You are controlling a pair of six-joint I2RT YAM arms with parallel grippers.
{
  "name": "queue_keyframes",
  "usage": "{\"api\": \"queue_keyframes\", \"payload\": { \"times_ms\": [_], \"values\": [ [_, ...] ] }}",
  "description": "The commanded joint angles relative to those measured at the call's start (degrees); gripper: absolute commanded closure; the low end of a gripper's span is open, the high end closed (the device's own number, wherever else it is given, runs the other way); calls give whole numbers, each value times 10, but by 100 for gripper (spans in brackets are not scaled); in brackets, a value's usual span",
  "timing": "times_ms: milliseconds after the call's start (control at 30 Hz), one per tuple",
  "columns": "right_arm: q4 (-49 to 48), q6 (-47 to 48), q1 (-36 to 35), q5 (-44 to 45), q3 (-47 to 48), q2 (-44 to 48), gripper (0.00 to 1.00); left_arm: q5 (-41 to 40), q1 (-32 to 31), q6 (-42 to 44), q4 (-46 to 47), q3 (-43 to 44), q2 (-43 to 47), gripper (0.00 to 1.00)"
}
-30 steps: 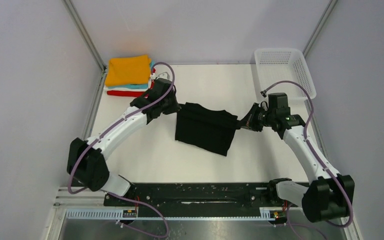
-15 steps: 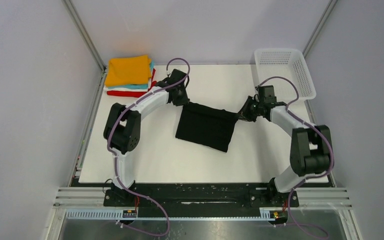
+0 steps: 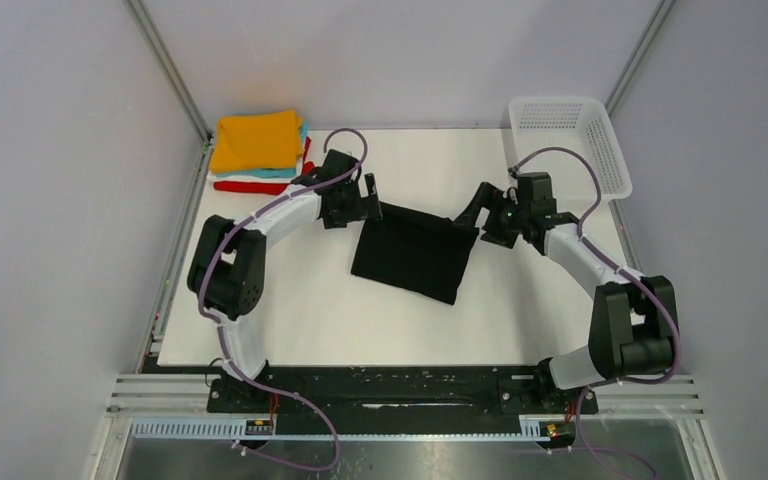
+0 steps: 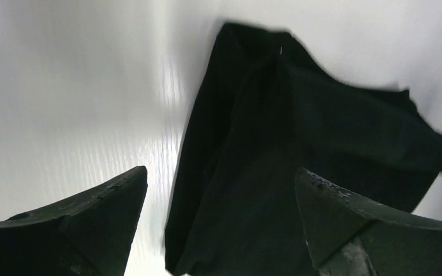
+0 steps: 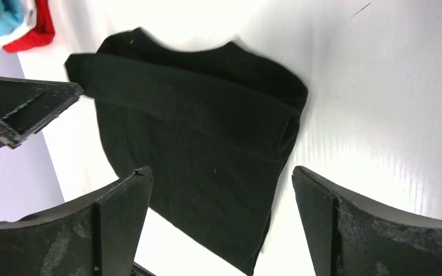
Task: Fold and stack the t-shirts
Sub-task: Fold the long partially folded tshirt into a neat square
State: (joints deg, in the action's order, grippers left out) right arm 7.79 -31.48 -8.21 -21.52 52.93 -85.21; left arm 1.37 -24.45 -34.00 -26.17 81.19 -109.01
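A black t-shirt (image 3: 412,255) lies folded flat in the middle of the white table (image 3: 300,310). My left gripper (image 3: 368,198) hovers open just over its far left corner, and the left wrist view shows the cloth (image 4: 299,144) below the spread fingers (image 4: 109,213) with nothing held. My right gripper (image 3: 480,208) is open at the far right corner, its gap (image 5: 221,172) above the black t-shirt (image 5: 207,132). Folded t-shirts are stacked at the back left: orange (image 3: 256,140) on top, then teal (image 3: 282,172), white and red (image 3: 248,186).
A white mesh basket (image 3: 570,140) stands at the back right corner of the table. Grey walls and metal frame posts close in the table on three sides. Both arm bases sit on the black rail (image 3: 400,385) at the near edge.
Both grippers have gone from shut on the black t-shirt's far corners to open. The shirt now rests flat on the table, and both arms have drawn in and shifted slightly.
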Motion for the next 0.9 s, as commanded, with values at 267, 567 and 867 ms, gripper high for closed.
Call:
{"api": "queue_keyframes", "payload": {
  "times_ms": [267,567,867],
  "values": [
    [-56,19,-128,-8,23,-52,0,152,-12,5,100,-72,83,1],
    [-7,37,-124,46,157,-174,1,214,-10,-21,89,88,-45,1],
    [-11,13,-107,40,214,-241,0,201,1,-37,45,228,-182,1]
  ]
}}
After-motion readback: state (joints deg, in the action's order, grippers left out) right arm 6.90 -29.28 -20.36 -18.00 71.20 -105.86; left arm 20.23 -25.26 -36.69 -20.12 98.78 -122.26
